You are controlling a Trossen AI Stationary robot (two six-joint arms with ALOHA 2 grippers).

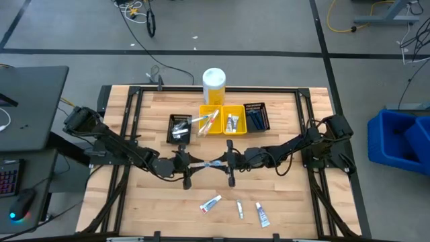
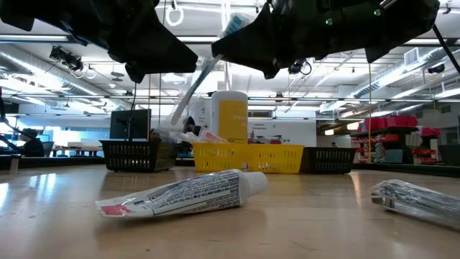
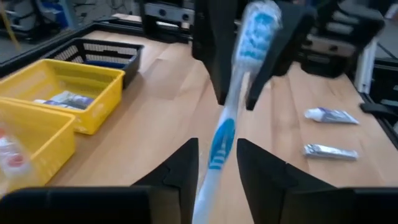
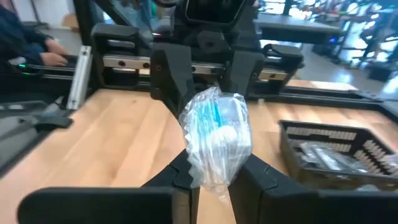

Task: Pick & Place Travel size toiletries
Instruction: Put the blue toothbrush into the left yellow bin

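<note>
A blue-and-white toothbrush (image 1: 205,163) in a clear wrapper hangs in the air between my two grippers over the middle of the table. My left gripper (image 1: 187,164) is part open around its handle and my right gripper (image 1: 227,162) is shut on its wrapped head end. In the low view the toothbrush (image 2: 201,75) slants, head end higher. Three small toiletry pieces lie flat on the near part of the table: a white tube (image 1: 211,204), a slim silvery piece (image 1: 239,210) and another tube (image 1: 261,215). My left gripper (image 3: 217,171) has the toothbrush's handle (image 3: 219,140) between its two parted fingers, which lie along it, coming level from the table's left. The brush is lifted clear of the table and tilted. My right gripper (image 4: 211,180) pinches the wrapped head end (image 4: 214,134) between its two fingers, coming level from the table's right. The clear wrapper bulges out above the fingers. The left wrist view shows the head (image 3: 258,28) between these fingers.
At the far side stand a black bin (image 1: 180,128), two yellow bins (image 1: 210,119) (image 1: 234,119) holding toiletries, another black bin (image 1: 256,116), and a tall white-and-yellow container (image 1: 213,86). Bare wood lies left and right of the grippers.
</note>
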